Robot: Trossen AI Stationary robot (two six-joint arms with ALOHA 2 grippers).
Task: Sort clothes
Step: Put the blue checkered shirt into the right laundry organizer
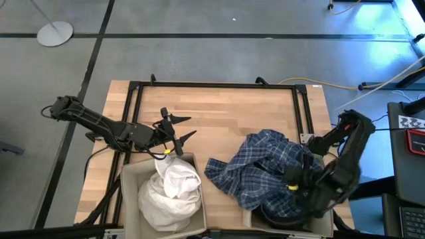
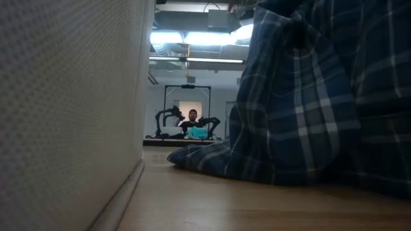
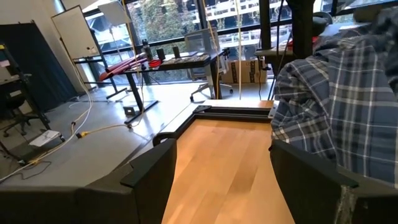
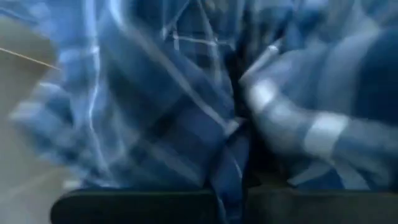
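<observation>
The blue-and-white plaid shirt (image 1: 255, 162) lies bunched at the table's right. Its left part rests on the wood and its right part drapes over the right beige box (image 1: 251, 216). It also fills the right part of the low view (image 2: 308, 96). A dark garment (image 1: 282, 212) lies in that box; I cannot tell which one. The large white garment (image 1: 174, 189) sits in the left beige box (image 1: 129, 176). My right gripper (image 1: 292, 180) is down in the shirt, shut on it. My left gripper (image 1: 186, 127) is open and empty, just beyond the left box's far rim. My right gripper pinches a raised fold of the plaid shirt (image 4: 227, 180) between its two fingers (image 4: 124, 205), coming from above. How many layers it has cannot be told. The shirt's lower edge (image 2: 199, 160) lies on the table and the cloth is slack.
A black frame (image 1: 219, 85) runs along the table's far part. Bare wood (image 1: 226, 119) lies between the boxes and the far edge. The left box's wall (image 2: 64, 96) stands close in the low view. A person (image 2: 192, 117) sits far off in the room behind.
</observation>
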